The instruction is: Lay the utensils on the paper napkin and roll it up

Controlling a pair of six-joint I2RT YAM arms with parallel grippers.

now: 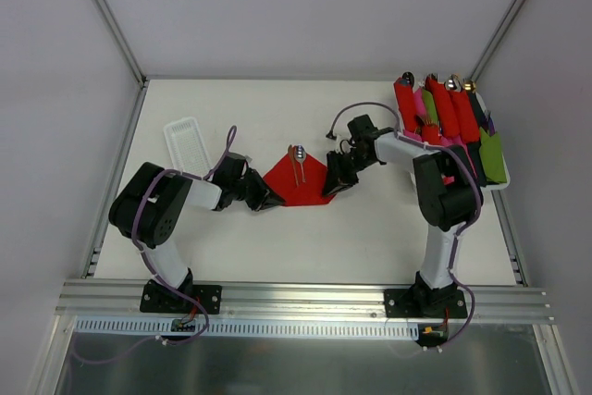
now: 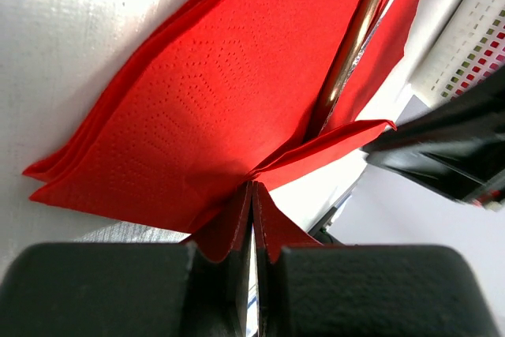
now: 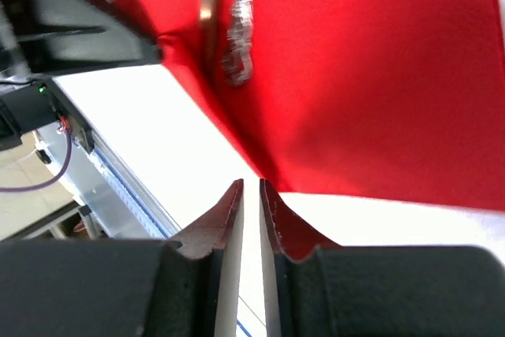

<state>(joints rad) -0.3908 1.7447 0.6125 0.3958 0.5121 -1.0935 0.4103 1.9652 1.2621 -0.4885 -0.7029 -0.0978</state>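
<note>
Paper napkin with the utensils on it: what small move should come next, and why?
Probably the right gripper should draw its corner of the paper napkin up and over the utensils to start the roll. Its jaws look shut on that corner, the utensils lie on the sheet, and the left gripper, jaws shut, holds the opposite corner.

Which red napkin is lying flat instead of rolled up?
The napkin in the middle of the table, with utensils on it. The other red ones are rolled bundles at the far right.
</note>
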